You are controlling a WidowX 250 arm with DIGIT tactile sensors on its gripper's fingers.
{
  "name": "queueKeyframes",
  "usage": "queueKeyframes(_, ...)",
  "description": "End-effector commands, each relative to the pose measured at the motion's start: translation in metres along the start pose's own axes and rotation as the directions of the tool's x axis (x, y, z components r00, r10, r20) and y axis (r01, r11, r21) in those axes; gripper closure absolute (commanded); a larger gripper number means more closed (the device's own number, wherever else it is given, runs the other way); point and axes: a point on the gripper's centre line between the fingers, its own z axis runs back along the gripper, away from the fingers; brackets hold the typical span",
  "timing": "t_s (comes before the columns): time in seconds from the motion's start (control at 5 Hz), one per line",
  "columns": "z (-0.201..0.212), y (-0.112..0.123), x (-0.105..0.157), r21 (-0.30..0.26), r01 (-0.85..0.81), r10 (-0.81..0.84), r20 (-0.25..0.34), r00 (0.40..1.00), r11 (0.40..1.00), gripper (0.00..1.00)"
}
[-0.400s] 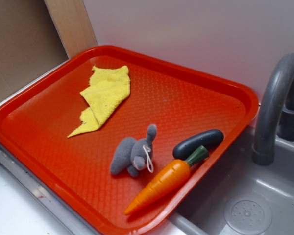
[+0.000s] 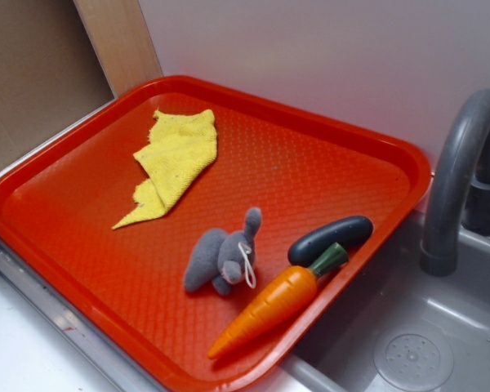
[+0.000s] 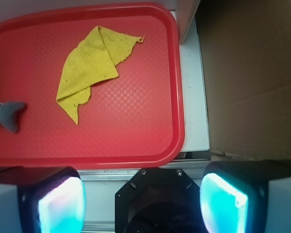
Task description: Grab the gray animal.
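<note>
Nothing has shifted since the earlier frame; every object lies where it did. You have the small fuzzy gray plush bunny (image 2: 223,257) lying near the front of the red textured plastic tray (image 2: 82,245), one long ear up, white string loop across its body. Just beside it lie the orange toy carrot with a green top (image 2: 276,300) and, behind that, the smooth dark gray oblong toy vegetable (image 2: 331,238), both against the tray's rim by the gray sink (image 2: 408,343). A crumpled yellow cloth (image 2: 173,159) sits well apart toward the back.

Your claw (image 3: 143,201) stands open, pads wide, off the tray's edge over the counter (image 3: 196,121); the bunny shows only at the wrist view's left margin. Judged: approach not yet begun. No brands or writing readable.
</note>
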Motion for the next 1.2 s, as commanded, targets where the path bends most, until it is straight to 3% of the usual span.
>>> queueKeyframes(0.0,-0.004,-0.026,0.055,0.124,0.494,-0.477,-0.144,0.867,0.86,0.0)
queueKeyframes(0.2,-0.015,-0.058,0.074,0.13,0.697,-0.675,-0.176,0.716,0.705,0.0)
queueKeyframes(0.4,-0.026,-0.094,0.077,0.102,0.854,-0.831,-0.195,0.521,0.511,0.0)
queueKeyframes(0.6,-0.035,-0.142,0.067,0.039,0.956,-0.94,-0.175,0.294,0.291,0.0)
queueKeyframes(0.8,-0.051,-0.183,0.051,-0.051,0.997,-0.998,0.0,0.066,0.066,0.0)
queueKeyframes(1.0,-0.066,-0.205,0.037,-0.12,0.991,-0.998,0.032,-0.057,-0.06,0.0)
